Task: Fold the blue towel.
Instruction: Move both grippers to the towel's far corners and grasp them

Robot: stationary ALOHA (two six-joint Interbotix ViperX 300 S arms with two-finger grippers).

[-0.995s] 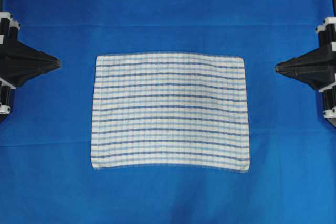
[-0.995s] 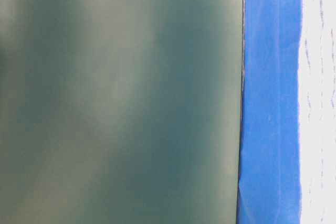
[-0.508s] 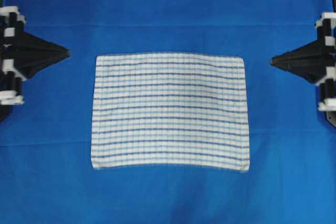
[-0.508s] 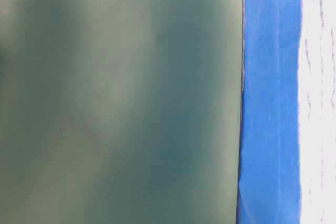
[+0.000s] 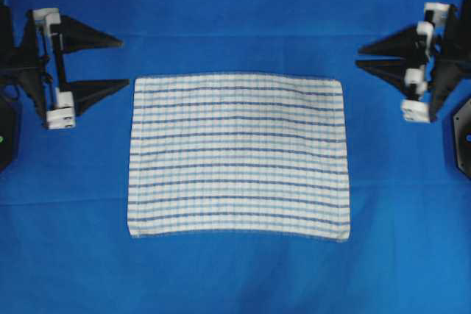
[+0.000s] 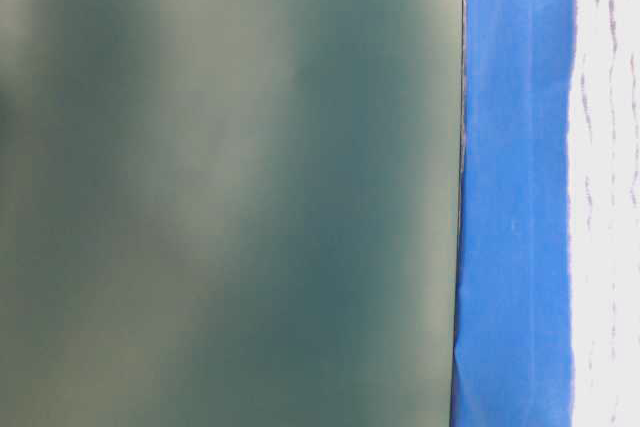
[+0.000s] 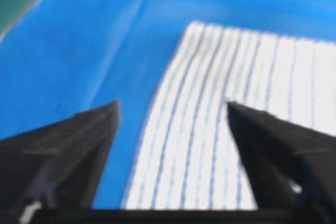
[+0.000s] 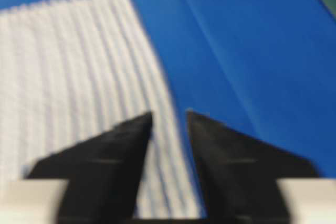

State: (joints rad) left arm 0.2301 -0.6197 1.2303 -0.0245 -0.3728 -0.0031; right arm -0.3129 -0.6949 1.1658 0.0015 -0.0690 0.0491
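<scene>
The blue towel [image 5: 237, 156], white with dark and light blue stripes, lies flat and unfolded in the middle of the table. It shows too in the left wrist view as the towel [image 7: 252, 66], in the right wrist view as the towel [image 8: 68, 66], and as a white strip [image 6: 610, 187] at table level. My left gripper [image 5: 124, 62] hovers open just off the towel's far left corner, and from its wrist the left gripper [image 7: 172, 104] has wide, empty jaws. My right gripper [image 5: 358, 57] is open more narrowly near the far right corner, and the right gripper [image 8: 169, 113] holds nothing.
A plain solid-blue cloth [image 5: 235, 5] covers the whole table, with faint crease lines across it. At table level a blurred grey-green surface [image 6: 230, 187] fills the left of the view, beside a strip of the blue cloth [image 6: 515, 187].
Both grippers have come inward from the table's sides toward the towel's far corners, and both have gone from shut to open. The towel has not moved.
</scene>
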